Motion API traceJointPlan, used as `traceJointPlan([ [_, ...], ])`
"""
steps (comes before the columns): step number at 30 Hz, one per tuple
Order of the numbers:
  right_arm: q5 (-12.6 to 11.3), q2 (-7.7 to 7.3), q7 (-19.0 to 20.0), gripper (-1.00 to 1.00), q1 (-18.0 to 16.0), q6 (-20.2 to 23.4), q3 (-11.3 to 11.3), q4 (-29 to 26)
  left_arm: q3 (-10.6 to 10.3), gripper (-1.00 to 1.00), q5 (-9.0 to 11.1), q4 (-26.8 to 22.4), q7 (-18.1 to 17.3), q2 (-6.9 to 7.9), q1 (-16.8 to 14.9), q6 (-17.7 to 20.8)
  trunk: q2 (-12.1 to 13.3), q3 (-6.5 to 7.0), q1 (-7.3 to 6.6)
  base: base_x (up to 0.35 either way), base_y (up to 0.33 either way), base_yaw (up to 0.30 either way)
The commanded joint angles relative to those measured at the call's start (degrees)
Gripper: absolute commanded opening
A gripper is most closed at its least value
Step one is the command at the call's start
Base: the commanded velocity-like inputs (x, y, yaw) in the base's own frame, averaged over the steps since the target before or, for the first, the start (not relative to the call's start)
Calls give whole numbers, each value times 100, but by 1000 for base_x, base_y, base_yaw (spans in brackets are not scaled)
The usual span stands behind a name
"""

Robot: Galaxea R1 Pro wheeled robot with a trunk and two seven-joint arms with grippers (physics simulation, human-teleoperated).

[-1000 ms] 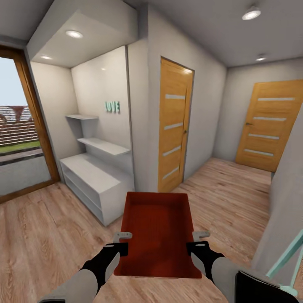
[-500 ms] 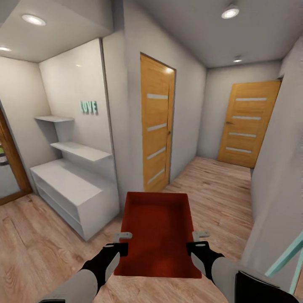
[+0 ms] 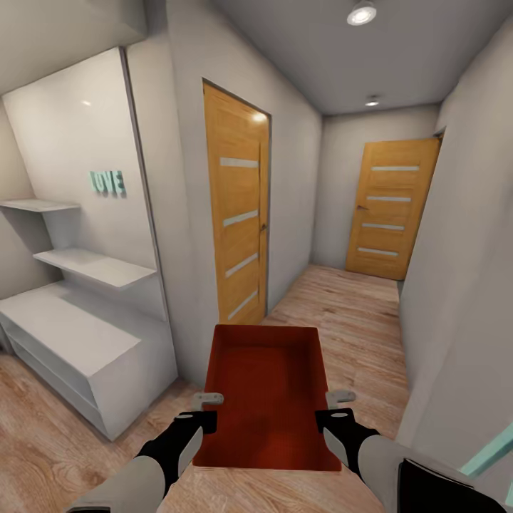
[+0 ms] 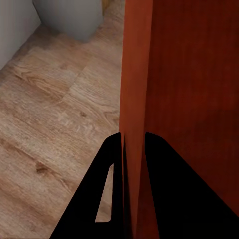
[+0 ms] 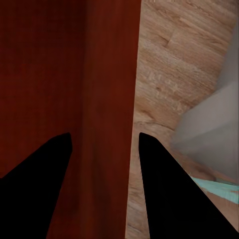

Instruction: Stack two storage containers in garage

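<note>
Orange-red container [image 3: 265,395], gripped on each side wall by left gripper [image 3: 206,406] and right gripper [image 3: 340,402], wants level, steady carrying down the hallway.

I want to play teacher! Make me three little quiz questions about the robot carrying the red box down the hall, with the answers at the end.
1. True or false: the storage container is full of toys.
2. How many wooden doors show ahead in the head view?
A) one B) two C) four
3. Fill in: the left gripper pinches the container's ____.

Key
1. False. It is empty; its bare red bottom shows.
2. B. A near door stands on the left side of the hall and a far door at the end.
3. Wall. One finger sits on each side of it, and the right gripper straddles the opposite wall the same way.
</note>
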Motion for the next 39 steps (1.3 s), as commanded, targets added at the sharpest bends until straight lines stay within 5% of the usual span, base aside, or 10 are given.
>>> traceJointPlan([
  [1, 37, -35, -7, -100, -6, -68, -143, 2, -18, -100, -15, 78, 10, 44, 4, 31, -4, -2, 5, 323, 0, -33],
  [18, 37, -35, -7, -100, -6, -68, -146, 2, -17, -100, -16, 79, 10, 44, 4, 31, -4, -2, 5, 323, 0, -6],
  [39, 37, -35, -7, -100, -6, -68, -143, 2, -17, -100, -16, 75, 10, 44, 4, 31, -4, -2, 5, 323, 0, -228],
])
